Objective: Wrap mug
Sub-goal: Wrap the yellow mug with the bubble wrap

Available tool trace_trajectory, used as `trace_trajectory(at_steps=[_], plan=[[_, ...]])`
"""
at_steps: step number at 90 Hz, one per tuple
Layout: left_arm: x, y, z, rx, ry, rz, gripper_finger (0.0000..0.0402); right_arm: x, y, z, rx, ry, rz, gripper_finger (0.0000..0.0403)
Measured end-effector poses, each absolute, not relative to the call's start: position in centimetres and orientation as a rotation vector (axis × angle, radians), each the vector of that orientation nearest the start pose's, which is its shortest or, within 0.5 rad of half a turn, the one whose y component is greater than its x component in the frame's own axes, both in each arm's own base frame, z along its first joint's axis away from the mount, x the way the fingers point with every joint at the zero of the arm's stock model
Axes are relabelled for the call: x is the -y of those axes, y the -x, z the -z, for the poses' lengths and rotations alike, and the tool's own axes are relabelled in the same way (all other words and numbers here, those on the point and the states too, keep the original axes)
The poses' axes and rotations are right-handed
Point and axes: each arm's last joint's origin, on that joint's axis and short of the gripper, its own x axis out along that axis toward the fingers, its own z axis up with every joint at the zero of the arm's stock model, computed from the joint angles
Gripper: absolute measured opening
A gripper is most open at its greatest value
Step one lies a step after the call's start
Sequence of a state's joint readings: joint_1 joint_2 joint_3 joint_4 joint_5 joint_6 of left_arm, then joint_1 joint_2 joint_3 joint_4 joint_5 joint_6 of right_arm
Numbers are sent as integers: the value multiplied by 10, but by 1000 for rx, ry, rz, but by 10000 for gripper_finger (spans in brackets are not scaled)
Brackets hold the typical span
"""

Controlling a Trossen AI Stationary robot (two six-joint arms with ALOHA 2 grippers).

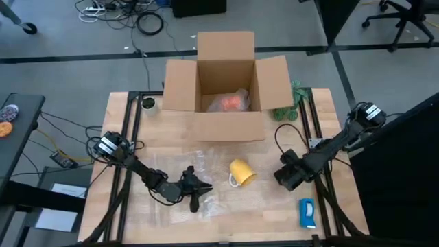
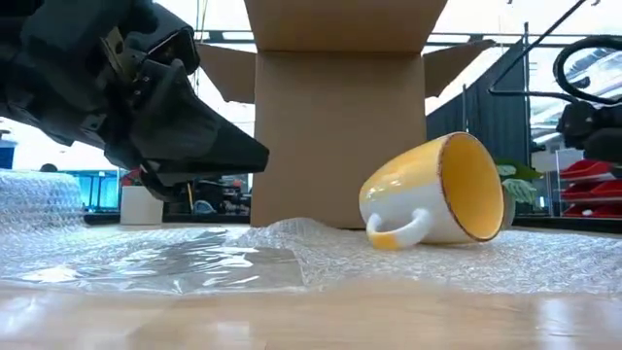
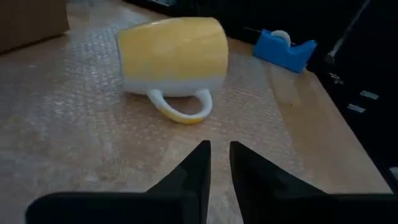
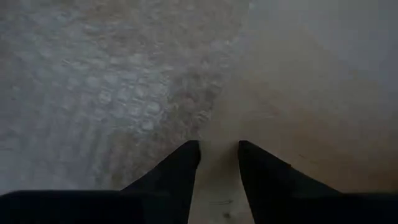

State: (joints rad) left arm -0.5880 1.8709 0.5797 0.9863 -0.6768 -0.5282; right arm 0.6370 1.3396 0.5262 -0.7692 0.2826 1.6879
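A small rounded ceramic mug, yellow-orange outside and in with a white band near its base, lies on its side on a sheet of clear bubble wrap spread over the pale wooden tabletop. In the low view its handle rests down on the wrap. It sits near the middle of the tabletop, in front of an open brown cardboard box that holds something orange wrapped in plastic.

The left gripper lies low over the bubble wrap just to the mug's left, fingers nearly closed with only a narrow gap, holding nothing and pointing at the mug. The right gripper hovers to the mug's right at the edge of the wrap, fingers slightly parted and empty. A blue tape dispenser lies near the tabletop's front right corner.
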Motion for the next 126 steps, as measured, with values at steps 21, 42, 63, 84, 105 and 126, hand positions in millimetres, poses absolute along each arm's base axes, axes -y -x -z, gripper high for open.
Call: trace_trajectory(at_steps=[21, 42, 63, 84, 105, 126], plan=[[156, -268, -111, -203, 346, -158, 44, -103, -153, -139, -1157, -663, 778, 64], [151, -271, -111, -195, 336, -172, 44, -111, -169, -144, -1088, -689, 602, 5], [145, -281, -124, -141, 332, -153, 44, -123, -186, -152, -973, -729, 401, 1], [139, -324, -140, -288, 187, -179, 44, -129, -201, -157, -884, -714, 254, 0], [123, -357, -159, -327, 147, -257, 44, -135, -218, -141, -861, -680, 185, 0], [121, -373, -181, -250, 87, -237, 44, -141, -232, -147, -735, -671, 68, 0]])
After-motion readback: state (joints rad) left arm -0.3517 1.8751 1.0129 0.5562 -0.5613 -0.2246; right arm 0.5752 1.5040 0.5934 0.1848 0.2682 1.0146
